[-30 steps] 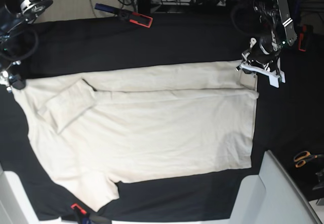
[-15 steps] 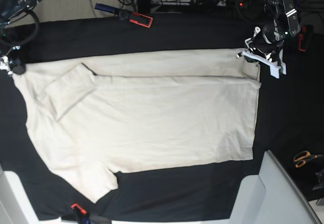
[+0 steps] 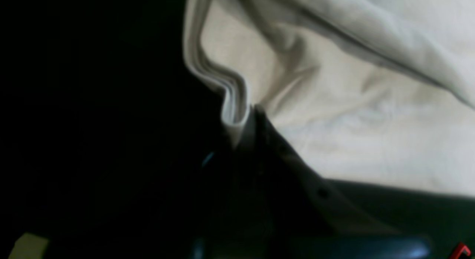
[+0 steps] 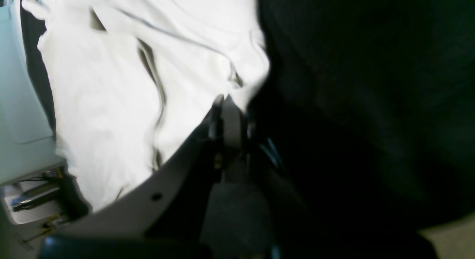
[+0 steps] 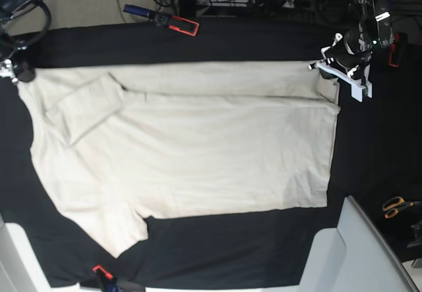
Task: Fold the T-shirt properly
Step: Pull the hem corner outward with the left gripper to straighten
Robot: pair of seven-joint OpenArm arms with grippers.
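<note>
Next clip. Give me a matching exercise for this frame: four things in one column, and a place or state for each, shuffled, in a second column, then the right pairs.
Things:
1. T-shirt
2. Scissors
3. Left gripper
4. Right gripper

Places or states:
A. On the black cloth, near the base view's right edge
B. Shut on the shirt's far corner on the base view's right
C. Spread out flat, far edge folded over
D. Shut on the shirt's far corner on the base view's left

Pairs: 1-C, 2-A, 3-B, 4-D
</note>
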